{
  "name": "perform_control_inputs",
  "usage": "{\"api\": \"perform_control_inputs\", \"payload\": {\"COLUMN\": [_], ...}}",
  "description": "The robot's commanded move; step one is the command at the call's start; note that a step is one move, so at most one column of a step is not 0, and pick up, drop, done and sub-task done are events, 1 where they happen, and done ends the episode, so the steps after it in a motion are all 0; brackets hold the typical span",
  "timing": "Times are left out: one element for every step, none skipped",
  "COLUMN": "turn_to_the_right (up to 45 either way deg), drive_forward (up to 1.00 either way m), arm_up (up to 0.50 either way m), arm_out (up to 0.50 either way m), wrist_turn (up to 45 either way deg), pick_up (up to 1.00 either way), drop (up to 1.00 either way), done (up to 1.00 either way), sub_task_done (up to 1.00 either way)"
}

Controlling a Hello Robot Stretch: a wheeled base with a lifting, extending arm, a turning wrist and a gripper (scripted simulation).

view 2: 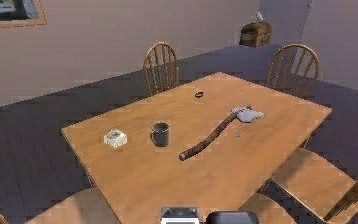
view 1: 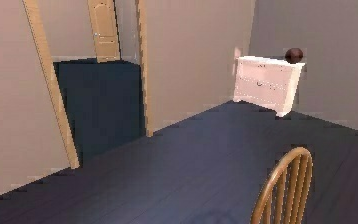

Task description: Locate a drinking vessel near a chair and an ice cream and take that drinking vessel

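A dark grey mug (view 2: 160, 134) stands on the wooden table (view 2: 277, 145), left of its middle. A small pale tub-like thing (view 2: 115, 138), perhaps the ice cream, sits just left of the mug. Wooden chairs stand at the table's far side (view 2: 161, 66) and far right (view 2: 293, 68). At the arm side view's bottom edge a pale block and a dark shape mark the gripper (view 2: 192, 216), by the table's near edge. Its far end is cut off, so I cannot tell whether it holds anything.
An axe (view 2: 222, 130) lies right of the mug, and a small dark ring (view 2: 200, 94) farther back. More chairs flank the near side (view 2: 317, 180). In the forward view a chair back (view 1: 285, 190) stands near right, a white dresser (view 1: 267, 82) beyond, and a dark doorway (view 1: 97, 100) left.
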Motion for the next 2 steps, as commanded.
{"api": "perform_control_inputs", "payload": {"turn_to_the_right": [0.0,0.0], "drive_forward": [0.00,0.00], "arm_up": [0.00,0.00], "arm_out": [0.50,0.00], "wrist_turn": [0.0,45.0], "pick_up": [0.00,0.00], "drop": [0.00,0.00], "done": [0.00,0.00], "sub_task_done": [0.00,0.00]}}
